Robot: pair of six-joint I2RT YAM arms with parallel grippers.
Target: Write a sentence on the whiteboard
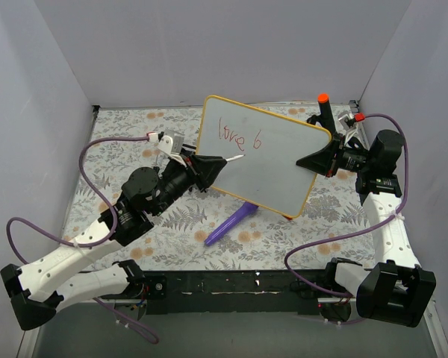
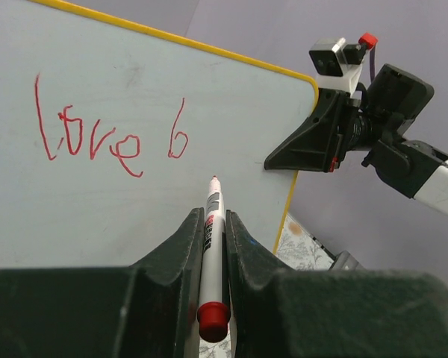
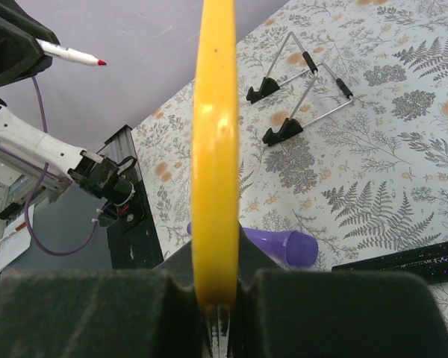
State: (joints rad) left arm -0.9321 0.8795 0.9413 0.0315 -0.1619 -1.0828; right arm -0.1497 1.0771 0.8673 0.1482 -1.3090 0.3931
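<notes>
Left arm [image 1: 97, 231] stretched forward, the left end effector [image 1: 213, 165] clamps a red marker [image 1: 234, 158] aimed at the tilted whiteboard [image 1: 280, 168], whose edge the right end effector [image 1: 310, 160] pinches.

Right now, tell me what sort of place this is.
Probably a robot lab test cell: plain panel walls box in a fern-print tabletop, where the left gripper holds a marker and the right gripper grips the whiteboard by its edge.
</notes>
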